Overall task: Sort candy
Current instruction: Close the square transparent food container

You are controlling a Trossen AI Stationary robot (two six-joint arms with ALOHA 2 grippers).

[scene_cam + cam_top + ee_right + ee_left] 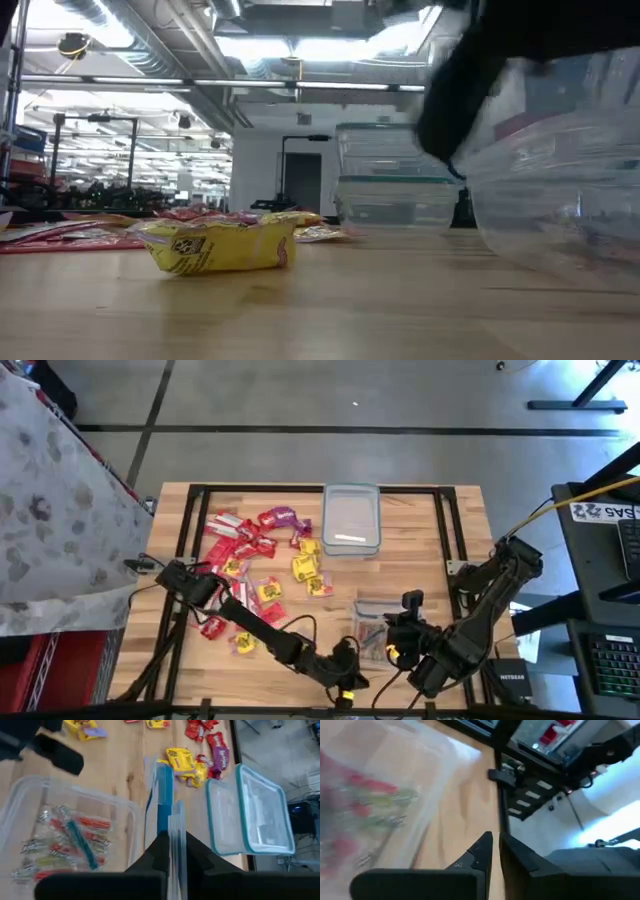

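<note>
Wooden table [410, 575]: right gripper [170, 851] fingers pinch a clear lid [165, 795] upright; left gripper [494, 851] fingers nearly together, holding nothing.

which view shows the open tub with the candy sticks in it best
The right wrist view: the open tub shows large, with its wrapped sticks readable. The high view shows it small and partly under the arms. The low view shows only its clear wall, and the left wrist view a blurred side.

Open-plan lab (ceiling ducts [150, 40])
</note>
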